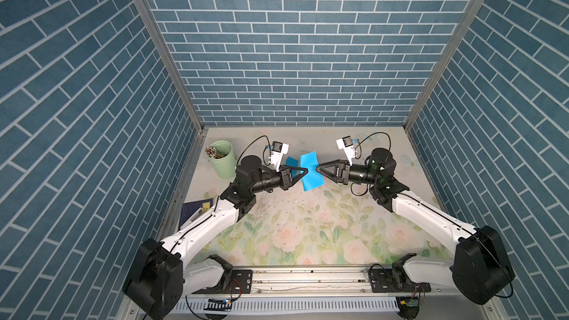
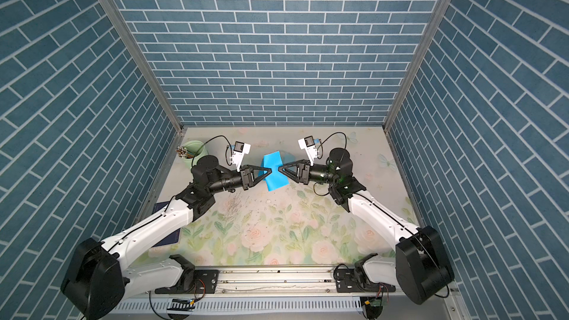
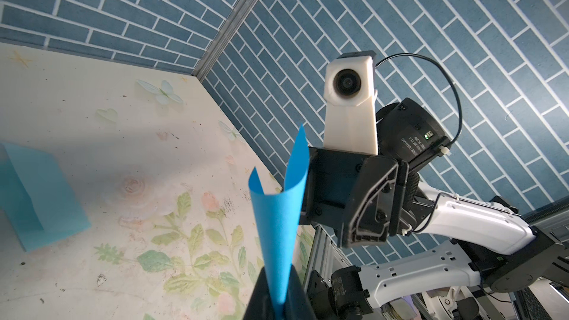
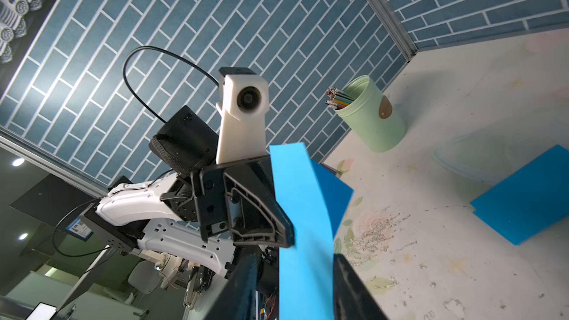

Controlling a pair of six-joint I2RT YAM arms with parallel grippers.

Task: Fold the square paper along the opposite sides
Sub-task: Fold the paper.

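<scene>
Paper: a bright blue sheet (image 1: 311,173) (image 2: 275,173) at mid-frame in both top views, held off the table between the two gripper tips.
Paper shape: curled, not flat. In the left wrist view (image 3: 277,226) it rises from the lower middle of the frame, with two upper corners standing apart. In the right wrist view (image 4: 301,210) it runs as a bowed band up the centre.
Left gripper: (image 1: 306,170) (image 2: 270,170) clamped on the paper's left edge. In the left wrist view the sheet comes straight out from between its closed fingers (image 3: 261,297).
Right gripper: (image 1: 317,168) (image 2: 279,169) tip at the paper's right edge. In the right wrist view its fingers (image 4: 351,287) stand apart at the frame's bottom, and the paper passes loosely between them, not pinched.
Second sheet: another blue sheet (image 1: 291,161) lies on the table, showing just left of the held paper in a top view. It is at the left edge of the left wrist view (image 3: 40,192) and at the right edge of the right wrist view (image 4: 523,195).
Cup: pale green (image 1: 222,161) (image 2: 194,152), upright, left of the left arm, with pencils (image 1: 212,151) inside.
Book: dark blue (image 1: 194,210), lower left, partly under the left arm.
Table: floral top (image 1: 308,235).
</scene>
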